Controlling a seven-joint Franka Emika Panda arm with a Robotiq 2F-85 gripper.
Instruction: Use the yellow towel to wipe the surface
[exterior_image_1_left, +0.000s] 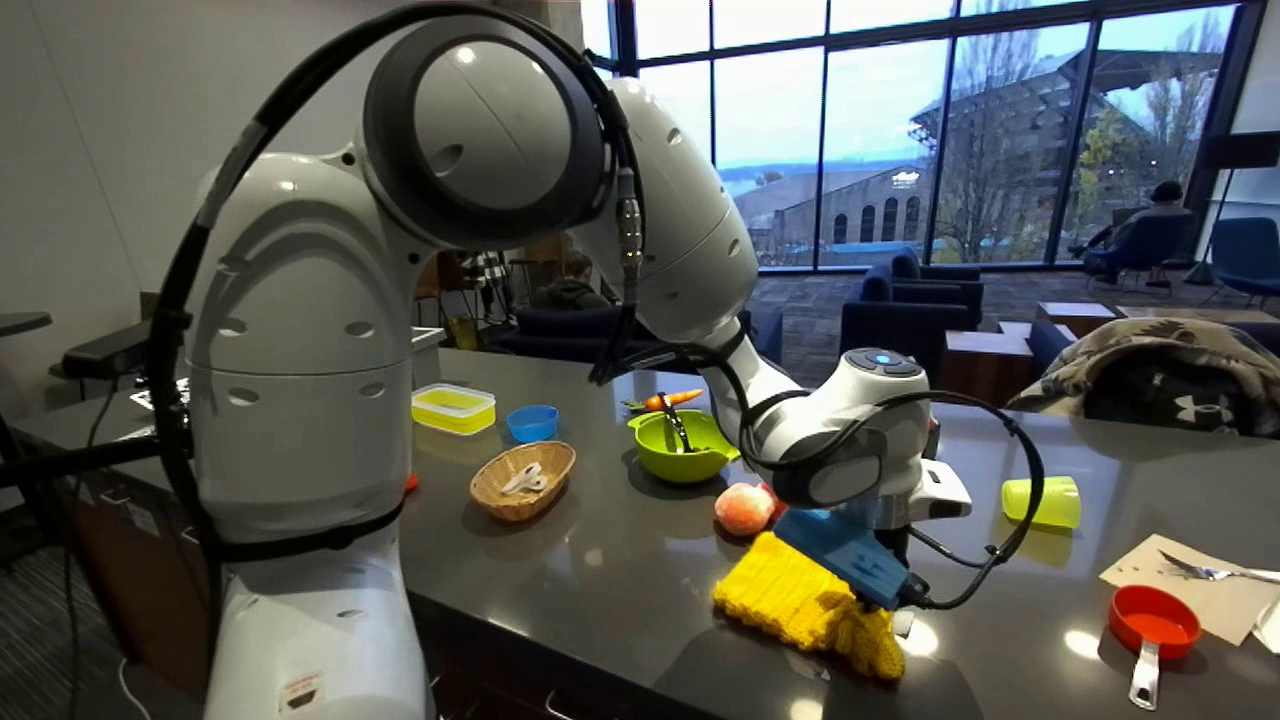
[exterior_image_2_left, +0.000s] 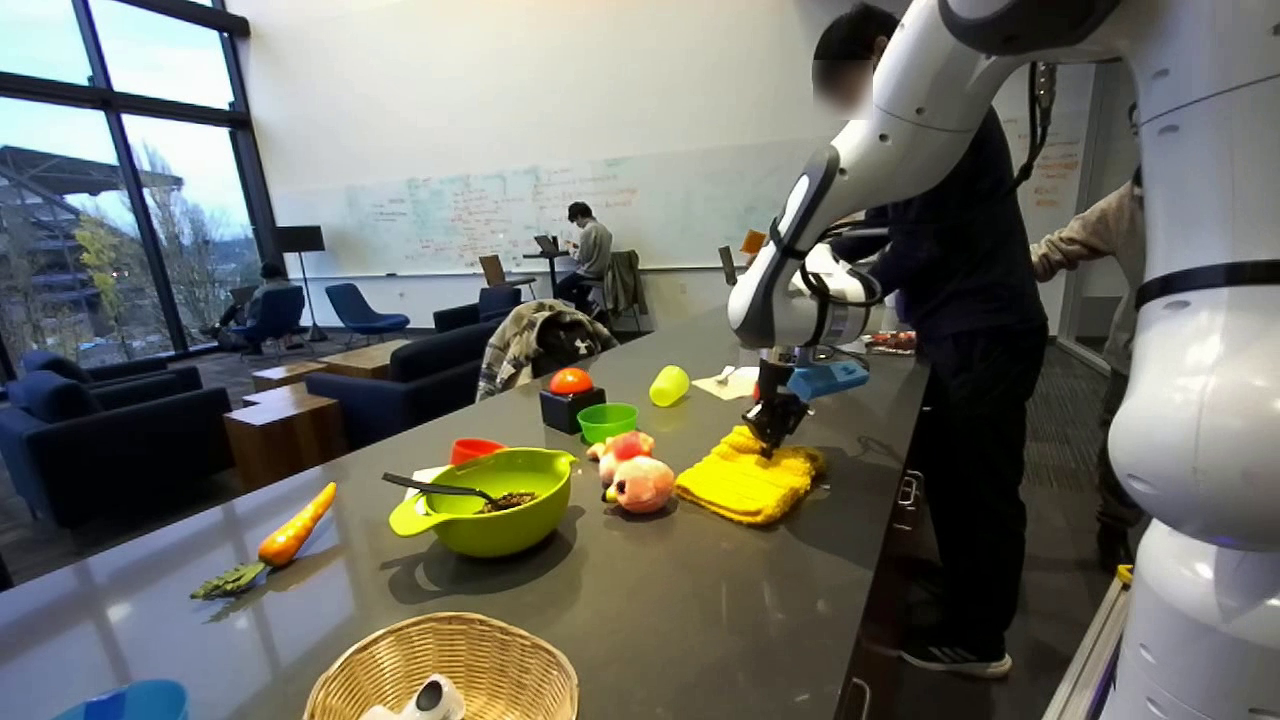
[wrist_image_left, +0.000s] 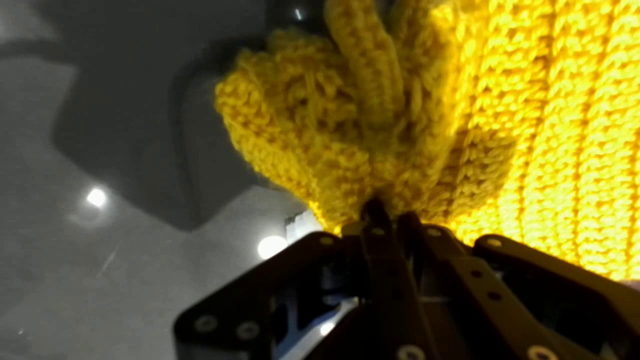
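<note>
gripper (wrist_image_left: 392, 212) is pinching towel (wrist_image_left: 550, 125) by a bunched end, likely for dragging | bulk is lying on counter (exterior_image_2_left: 700, 610), wrist-view 2 o'clock, likely for contact | toy (exterior_image_2_left: 642, 487), at towel's 9 o'clock in an exterior view, is perhaps limiting sweep

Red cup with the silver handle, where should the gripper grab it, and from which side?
I'd bring the gripper down from above and pinch the red cup by its silver handle, jaws either side. In an exterior view the cup sits open side up and the slim handle juts out past its rim, pointing away from the fork.
</note>
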